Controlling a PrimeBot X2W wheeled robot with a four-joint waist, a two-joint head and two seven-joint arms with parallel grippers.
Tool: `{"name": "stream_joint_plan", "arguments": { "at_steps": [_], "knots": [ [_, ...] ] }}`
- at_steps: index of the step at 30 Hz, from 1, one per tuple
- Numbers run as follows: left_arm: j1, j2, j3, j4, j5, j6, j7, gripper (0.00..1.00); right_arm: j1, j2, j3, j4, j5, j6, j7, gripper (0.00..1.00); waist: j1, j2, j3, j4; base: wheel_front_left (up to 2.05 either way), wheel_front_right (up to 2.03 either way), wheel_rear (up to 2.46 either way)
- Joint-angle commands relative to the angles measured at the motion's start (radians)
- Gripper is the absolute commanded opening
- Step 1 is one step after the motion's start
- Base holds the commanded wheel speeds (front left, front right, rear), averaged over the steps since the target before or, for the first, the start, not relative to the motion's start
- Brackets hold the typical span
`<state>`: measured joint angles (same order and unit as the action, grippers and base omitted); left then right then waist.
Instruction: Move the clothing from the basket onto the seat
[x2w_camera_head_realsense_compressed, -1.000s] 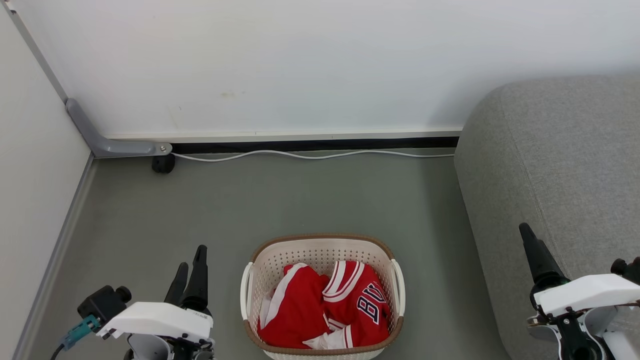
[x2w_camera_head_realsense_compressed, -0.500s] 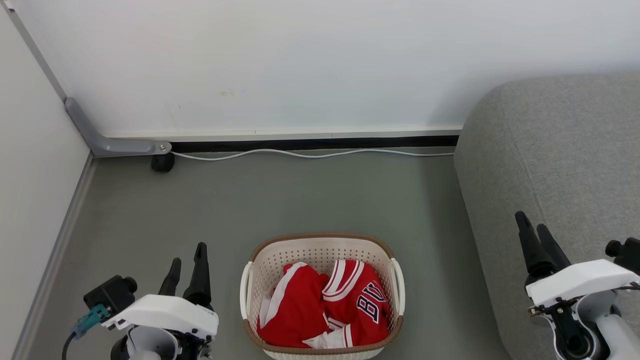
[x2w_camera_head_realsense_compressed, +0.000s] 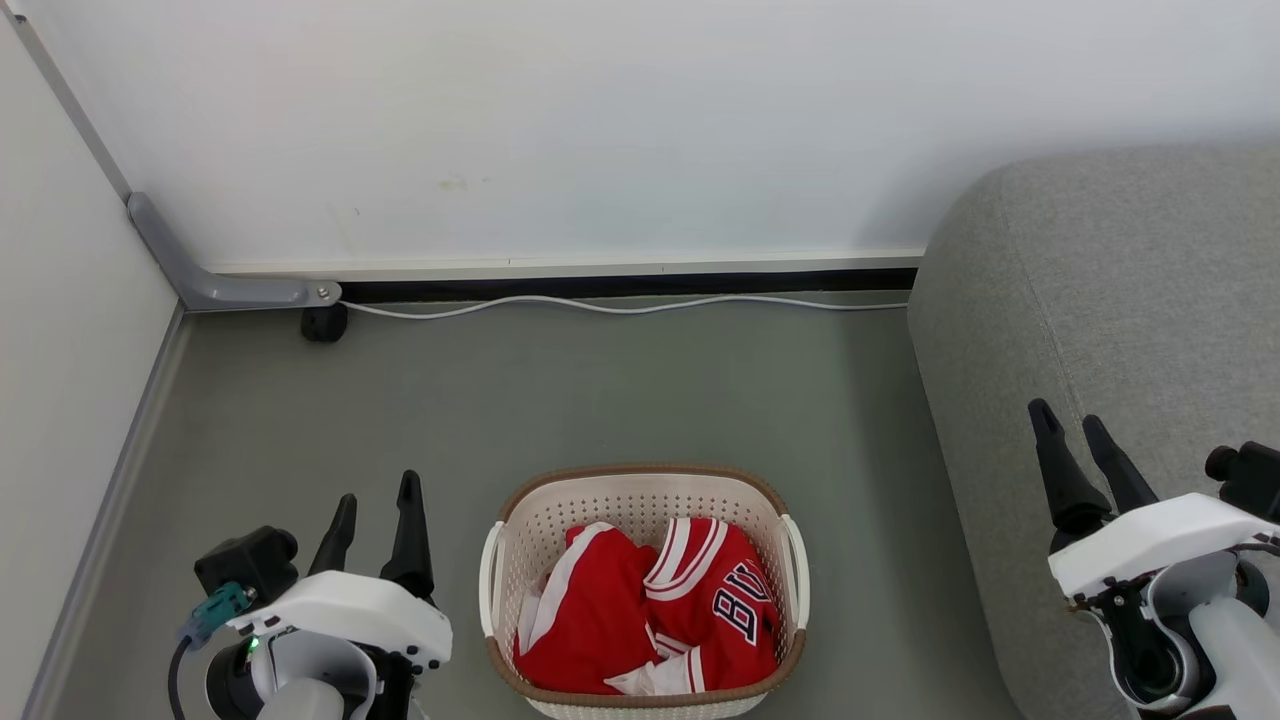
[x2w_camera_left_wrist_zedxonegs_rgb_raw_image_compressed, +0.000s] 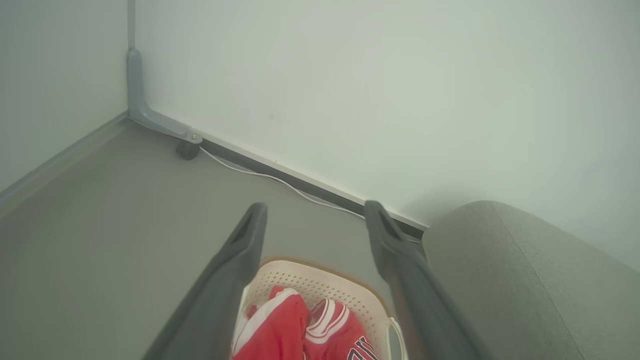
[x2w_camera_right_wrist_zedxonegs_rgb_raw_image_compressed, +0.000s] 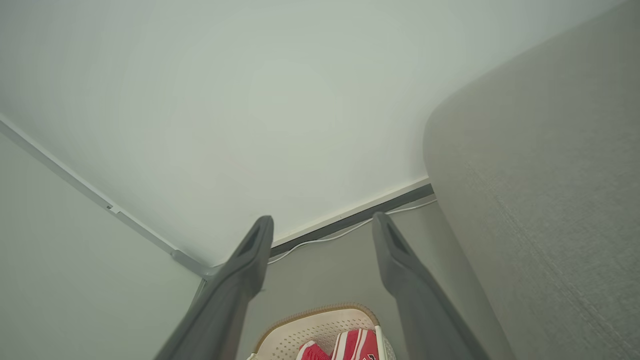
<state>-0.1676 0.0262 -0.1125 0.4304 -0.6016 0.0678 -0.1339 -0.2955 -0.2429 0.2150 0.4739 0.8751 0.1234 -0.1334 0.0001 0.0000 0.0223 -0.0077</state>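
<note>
Flanking the laundry basket (x2w_camera_head_realsense_compressed: 640, 472) on the floor (x2w_camera_head_realsense_compressed: 600, 400), the left tool (x2w_camera_head_realsense_compressed: 377, 490) and right tool (x2w_camera_head_realsense_compressed: 1066, 415) hang spread wide and empty, probably poised so either can reach in. The clothing (x2w_camera_head_realsense_compressed: 650, 610) lies crumpled inside: red jerseys with white stripes, one showing navy letters. The grey sofa (x2w_camera_head_realsense_compressed: 1130, 300) stands near, to the basket's right.

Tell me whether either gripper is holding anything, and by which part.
Nothing is held. The left gripper and right gripper have open, empty jaws; the clothing lies untouched in the basket.
</note>
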Motion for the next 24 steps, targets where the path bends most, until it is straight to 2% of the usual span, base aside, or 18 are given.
{"name": "stream_joint_plan", "arguments": {
  "at_steps": [1, 24],
  "knots": [
    [-0.063, 0.017, 0.017, -0.021, 0.027, 0.008, -0.014, 1.00, -0.046, -0.026, 0.018, -0.016, -0.021, 0.006, -0.016, 1.00, -0.0001, 0.0000, 0.000, 0.000, 0.00, 0.00, 0.00],
    [-0.095, 0.021, -0.028, 0.000, 0.281, 0.073, -0.083, 1.00, -0.104, -0.079, 0.076, 0.029, -0.231, 0.007, -0.084, 1.00, -0.0001, 0.0000, -0.001, -0.006, 0.00, 0.00, 0.00]
  ]
}}
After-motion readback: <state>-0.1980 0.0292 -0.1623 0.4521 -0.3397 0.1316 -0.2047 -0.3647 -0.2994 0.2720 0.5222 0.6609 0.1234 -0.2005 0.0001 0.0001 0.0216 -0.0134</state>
